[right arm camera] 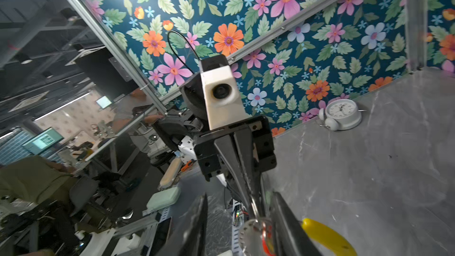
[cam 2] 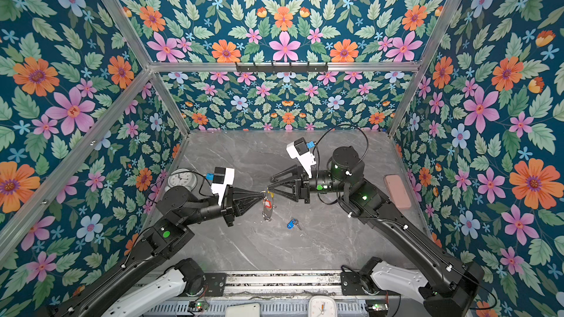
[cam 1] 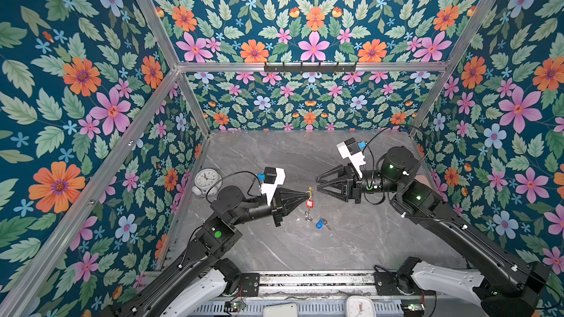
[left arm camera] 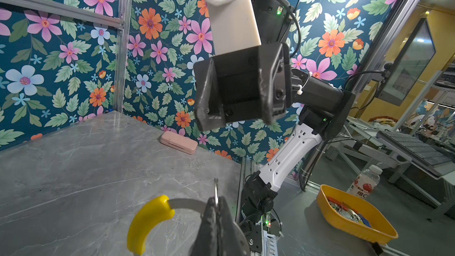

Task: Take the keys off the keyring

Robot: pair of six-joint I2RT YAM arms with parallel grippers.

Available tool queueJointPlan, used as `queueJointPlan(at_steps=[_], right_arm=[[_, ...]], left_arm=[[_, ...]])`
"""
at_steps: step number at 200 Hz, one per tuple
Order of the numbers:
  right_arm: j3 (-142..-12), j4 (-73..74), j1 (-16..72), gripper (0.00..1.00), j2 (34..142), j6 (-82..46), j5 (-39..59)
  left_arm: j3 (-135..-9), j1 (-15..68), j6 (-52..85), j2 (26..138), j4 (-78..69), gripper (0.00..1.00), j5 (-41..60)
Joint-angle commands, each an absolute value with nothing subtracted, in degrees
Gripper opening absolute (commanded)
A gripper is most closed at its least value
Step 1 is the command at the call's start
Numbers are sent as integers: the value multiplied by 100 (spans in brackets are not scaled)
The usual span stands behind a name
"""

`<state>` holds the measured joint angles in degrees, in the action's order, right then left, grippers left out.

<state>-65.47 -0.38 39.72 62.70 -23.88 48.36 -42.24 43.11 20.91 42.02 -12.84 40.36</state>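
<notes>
The left gripper point(cam 1: 306, 194) was clamped on the large, thin grey metal keyring point(left arm camera: 182, 202) beside its yellow sleeve point(left arm camera: 147, 220). It held the ring above the grey marble table point(cam 1: 274, 154), forearm roughly level. The right gripper point(cam 1: 317, 185) faced it, jaws apart, just beside the ring. There were two keys. The red-tagged silver key point(cam 1: 309, 203) hung from the ring, and the blue-tagged silver key point(cam 1: 319, 224) lay loose on the table. The hoop was edge-on in both top views and hard to trace.

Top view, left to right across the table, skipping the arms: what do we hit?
alarm clock → red-tagged key, hanging on the keyring → blue-tagged key, lying loose → pink case
</notes>
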Motion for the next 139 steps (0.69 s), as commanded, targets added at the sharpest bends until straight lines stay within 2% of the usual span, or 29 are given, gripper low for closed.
queueJointPlan(at_steps=[1, 23, 65, 139], right_arm=[[-6377, -264, 4058, 45, 6228, -1957, 4336], [-6053, 147, 4329, 46, 6088, -1907, 3880], [-5326, 1785, 4534, 45, 5915, -2549, 3650], [-5145, 2666, 4632, 31, 6221, -3165, 3630]], left_arm=[[-4176, 4302, 2300, 4171, -1717, 0, 3933], [-4035, 4300, 2500, 4145, -2065, 0, 3763], [-3693, 4303, 2704, 4014, -2693, 0, 3429], [-3320, 4303, 2944, 4002, -3431, 0, 3206]])
